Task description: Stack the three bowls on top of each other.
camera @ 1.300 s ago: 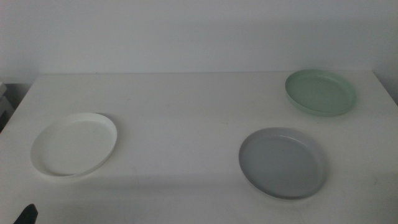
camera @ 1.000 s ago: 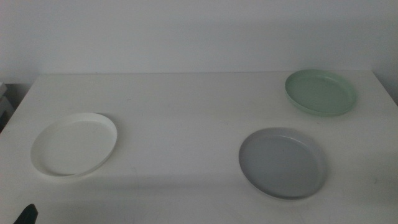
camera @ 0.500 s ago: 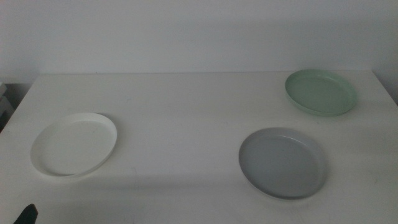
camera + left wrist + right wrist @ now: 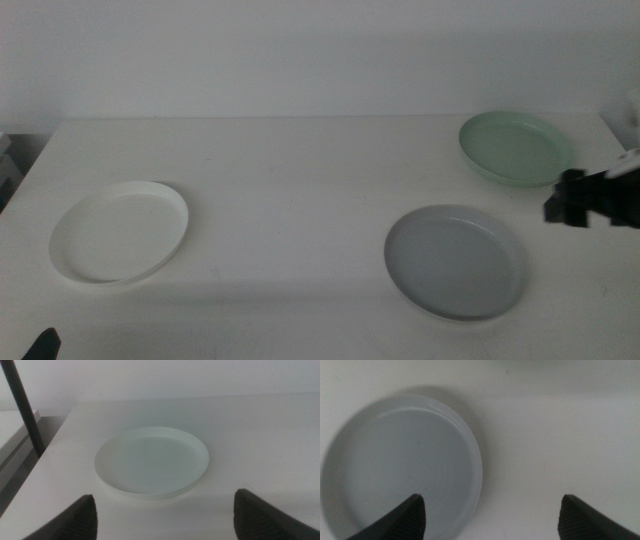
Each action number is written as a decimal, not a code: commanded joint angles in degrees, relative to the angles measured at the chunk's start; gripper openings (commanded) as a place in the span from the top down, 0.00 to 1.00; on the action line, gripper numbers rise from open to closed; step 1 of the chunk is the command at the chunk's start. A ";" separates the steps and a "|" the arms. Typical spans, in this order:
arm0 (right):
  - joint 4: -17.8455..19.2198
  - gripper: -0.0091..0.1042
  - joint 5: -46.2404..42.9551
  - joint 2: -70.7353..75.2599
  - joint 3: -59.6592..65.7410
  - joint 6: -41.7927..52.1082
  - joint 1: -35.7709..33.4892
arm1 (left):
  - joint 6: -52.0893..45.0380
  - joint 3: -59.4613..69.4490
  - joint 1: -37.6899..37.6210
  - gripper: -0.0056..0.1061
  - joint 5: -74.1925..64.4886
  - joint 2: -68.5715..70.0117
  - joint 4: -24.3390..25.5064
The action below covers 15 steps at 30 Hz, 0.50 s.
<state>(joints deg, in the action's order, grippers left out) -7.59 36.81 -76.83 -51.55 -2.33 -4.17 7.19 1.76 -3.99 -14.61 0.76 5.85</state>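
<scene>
R gripper (image 4: 560,208) jaws spread, over grey bowl (image 4: 455,261) right rim | L gripper (image 4: 165,512) spread, near white bowl (image 4: 151,461) | risk: low rim slips pinch

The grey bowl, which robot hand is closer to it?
Right. The right gripper hangs just off the grey bowl at its right rim, jaws open. The left gripper waits at the table's near left corner, facing the white bowl.
</scene>
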 commanded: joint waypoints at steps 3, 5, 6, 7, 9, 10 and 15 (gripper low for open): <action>-0.65 0.29 -2.36 -7.39 -4.60 0.06 -0.61 | 0.55 -0.29 -0.02 0.03 4.52 0.76 -0.47; -1.04 0.30 -2.96 -10.94 -5.44 0.06 -0.86 | 0.55 -0.29 -0.02 0.03 4.52 0.76 -0.47; -1.17 0.30 -3.47 -12.49 -5.56 0.06 -1.10 | 0.55 -0.29 -0.02 0.03 4.52 0.76 -0.47; -1.29 0.31 -4.05 -13.89 -5.56 0.11 -1.43 | 0.55 -0.29 -0.02 0.03 4.52 0.76 -0.47; -1.24 0.33 -5.10 -16.20 -5.56 0.11 -2.25 | 0.55 -0.29 -0.02 0.03 4.52 0.76 -0.47; -1.30 0.34 -5.35 -17.33 -5.56 0.11 -2.48 | 0.55 -0.29 -0.02 0.03 4.52 0.76 -0.47; -1.30 0.44 -8.01 -21.33 -5.56 0.11 -3.29 | 0.55 -0.29 -0.02 0.03 4.52 0.76 -0.47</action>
<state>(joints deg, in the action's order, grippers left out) -8.90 31.56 -99.69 -55.40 -2.39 -7.17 7.19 1.76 -3.99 -14.61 0.76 5.85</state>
